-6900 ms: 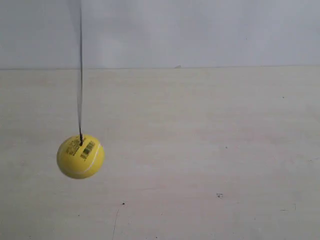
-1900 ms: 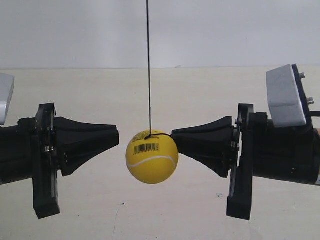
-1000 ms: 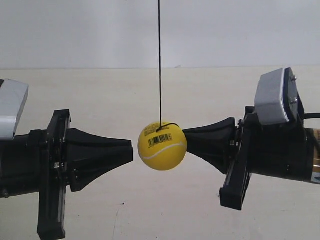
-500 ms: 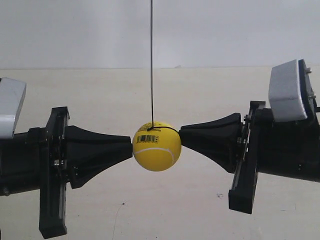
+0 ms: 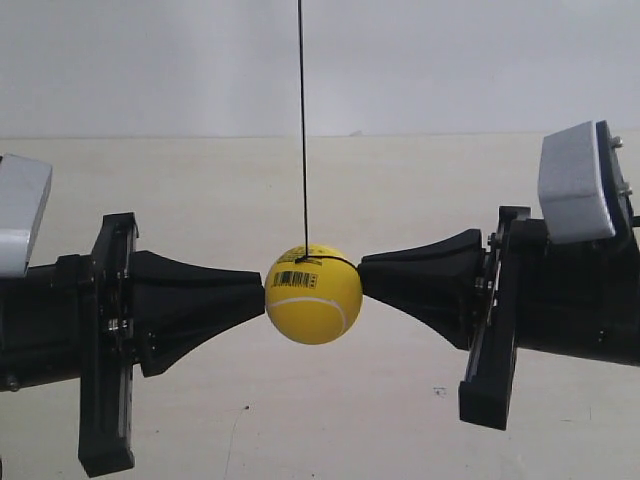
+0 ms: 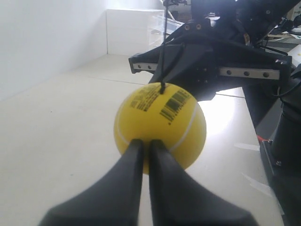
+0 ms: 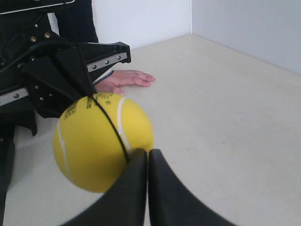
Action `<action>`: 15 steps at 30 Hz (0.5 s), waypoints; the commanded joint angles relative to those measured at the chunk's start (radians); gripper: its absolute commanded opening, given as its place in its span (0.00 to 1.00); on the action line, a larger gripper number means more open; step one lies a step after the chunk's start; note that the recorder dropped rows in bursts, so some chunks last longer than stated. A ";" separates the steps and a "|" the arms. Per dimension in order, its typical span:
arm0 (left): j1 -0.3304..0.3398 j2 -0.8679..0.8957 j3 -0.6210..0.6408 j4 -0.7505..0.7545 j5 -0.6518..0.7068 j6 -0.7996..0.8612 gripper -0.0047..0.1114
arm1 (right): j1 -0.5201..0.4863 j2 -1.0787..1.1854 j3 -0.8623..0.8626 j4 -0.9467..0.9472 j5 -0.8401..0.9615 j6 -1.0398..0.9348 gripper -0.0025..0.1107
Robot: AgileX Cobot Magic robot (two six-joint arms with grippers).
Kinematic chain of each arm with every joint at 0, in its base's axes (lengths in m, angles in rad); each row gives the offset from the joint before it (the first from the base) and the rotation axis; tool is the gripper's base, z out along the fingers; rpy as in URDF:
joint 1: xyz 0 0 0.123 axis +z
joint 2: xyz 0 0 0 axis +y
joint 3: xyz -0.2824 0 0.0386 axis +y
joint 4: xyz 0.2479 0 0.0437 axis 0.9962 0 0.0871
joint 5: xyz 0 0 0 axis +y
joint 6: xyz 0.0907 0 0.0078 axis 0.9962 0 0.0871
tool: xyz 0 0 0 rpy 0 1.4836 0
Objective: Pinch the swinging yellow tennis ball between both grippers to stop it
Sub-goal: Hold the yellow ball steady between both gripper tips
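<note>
The left gripper [image 6: 145, 142] had its fingers pressed together, only a hairline slit between them, and their tips sat against the ball [image 5: 313, 295]. The ball hung on a black string [image 5: 302, 130] above the table [image 5: 380, 420], pinched between the two grippers, with its barcode label [image 5: 290, 279] near the top. The right gripper [image 7: 147, 151] met the ball's other side, fingers likewise closed tight, tips touching it just beside the string. A white wall [image 5: 450, 60] stood behind.
</note>
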 commanded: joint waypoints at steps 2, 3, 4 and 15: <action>-0.006 -0.007 -0.002 -0.003 -0.010 0.004 0.08 | 0.001 -0.009 -0.003 -0.029 -0.048 0.002 0.02; -0.006 -0.007 -0.002 -0.003 -0.010 0.004 0.08 | 0.001 -0.009 -0.003 -0.029 -0.048 0.002 0.02; -0.006 -0.007 -0.002 -0.003 -0.010 0.004 0.08 | 0.001 -0.009 -0.003 -0.029 -0.048 0.002 0.02; -0.006 -0.007 -0.002 0.010 -0.010 0.004 0.08 | 0.001 -0.009 -0.003 -0.033 -0.048 0.002 0.02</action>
